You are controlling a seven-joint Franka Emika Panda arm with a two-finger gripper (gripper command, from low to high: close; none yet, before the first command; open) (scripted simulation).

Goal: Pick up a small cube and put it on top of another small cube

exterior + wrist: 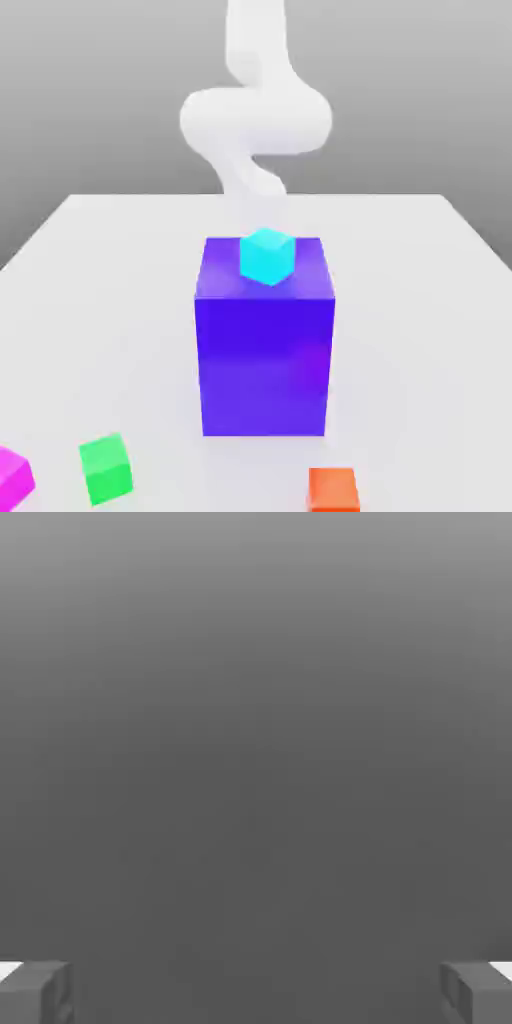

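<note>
backdrop: plain grey gradient | table [90,260]: white, softly lit

A big purple block [265,345] stands upright in the middle of the white table [420,300], square-on and glossy. Behind it the table runs back to a plain grey backdrop [90,90]. The block's front face catches a faint reddish glow, possibly a reflection, though that is hard to tell here.
</note>
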